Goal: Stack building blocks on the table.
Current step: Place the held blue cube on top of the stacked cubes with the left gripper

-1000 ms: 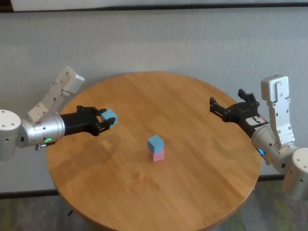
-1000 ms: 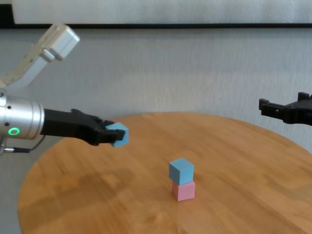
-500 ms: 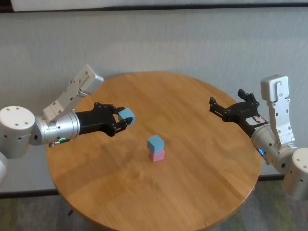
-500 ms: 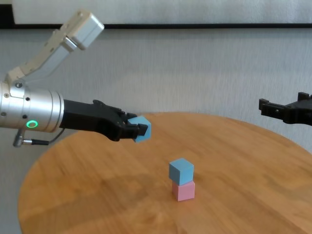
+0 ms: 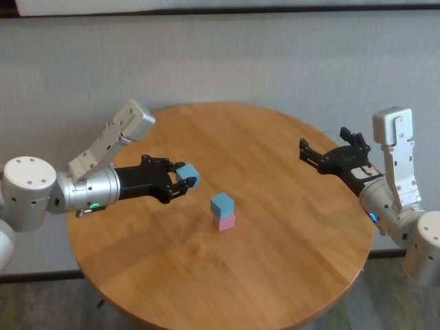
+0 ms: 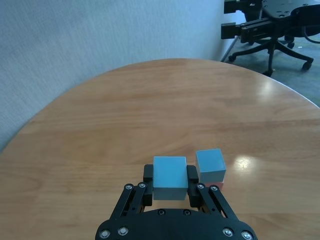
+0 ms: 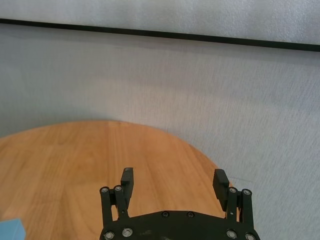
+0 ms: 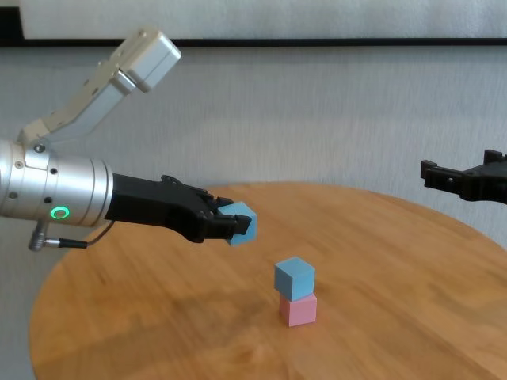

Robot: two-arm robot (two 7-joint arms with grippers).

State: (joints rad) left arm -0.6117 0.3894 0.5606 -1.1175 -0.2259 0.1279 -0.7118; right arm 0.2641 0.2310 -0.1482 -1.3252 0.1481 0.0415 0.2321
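Observation:
A light blue block (image 5: 221, 203) sits on a pink block (image 5: 224, 222) near the middle of the round wooden table (image 5: 275, 275); the stack also shows in the chest view (image 8: 295, 278). My left gripper (image 5: 185, 177) is shut on the second light blue block (image 5: 187, 172) and holds it in the air, up and to the left of the stack (image 8: 242, 222). The left wrist view shows that block (image 6: 169, 177) between the fingers, with the stack (image 6: 210, 165) just beyond. My right gripper (image 5: 328, 147) is open and empty over the table's right edge.
A grey wall runs behind the table. A black office chair (image 6: 280, 30) stands on the floor past the table's far edge in the left wrist view.
My left gripper has carried the light blue block to the right, toward the stack, and a little higher. The right arm and the stack have not moved.

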